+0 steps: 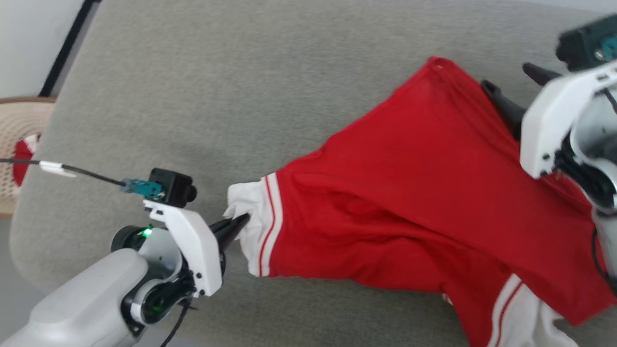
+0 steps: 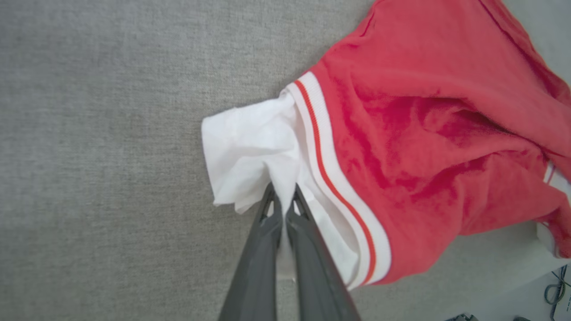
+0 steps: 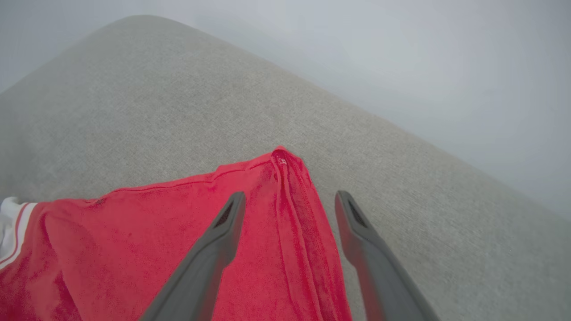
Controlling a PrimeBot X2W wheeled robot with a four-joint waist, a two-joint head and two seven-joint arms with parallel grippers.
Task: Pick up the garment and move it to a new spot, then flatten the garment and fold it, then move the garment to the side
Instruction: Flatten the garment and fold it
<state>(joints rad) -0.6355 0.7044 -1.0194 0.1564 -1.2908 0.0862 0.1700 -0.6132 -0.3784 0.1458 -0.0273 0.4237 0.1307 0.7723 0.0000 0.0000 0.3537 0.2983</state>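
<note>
The garment point(image 1: 424, 193) is a large red shirt with white sleeves and striped trim, spread crumpled across the grey cushioned surface. My left gripper point(image 1: 238, 225) is shut on the white sleeve point(image 2: 250, 147) at the garment's left end; in the left wrist view the gripper point(image 2: 283, 196) has cloth pinched between its closed fingers. My right gripper point(image 3: 290, 200) stands open over the garment's far red corner point(image 3: 281, 162), one finger point(image 3: 223, 227) above red cloth, the other finger point(image 3: 357, 223) over bare cushion. In the head view the right gripper point(image 1: 513, 89) sits at the garment's upper right edge.
The grey cushioned surface point(image 1: 217, 96) reaches well left and beyond the garment. A woven basket point(image 1: 21, 144) holding a red-and-white cloth point(image 1: 21, 161) stands off the cushion's left edge. A cable point(image 1: 72, 169) runs to the left wrist camera. A second white sleeve point(image 1: 520, 313) lies at lower right.
</note>
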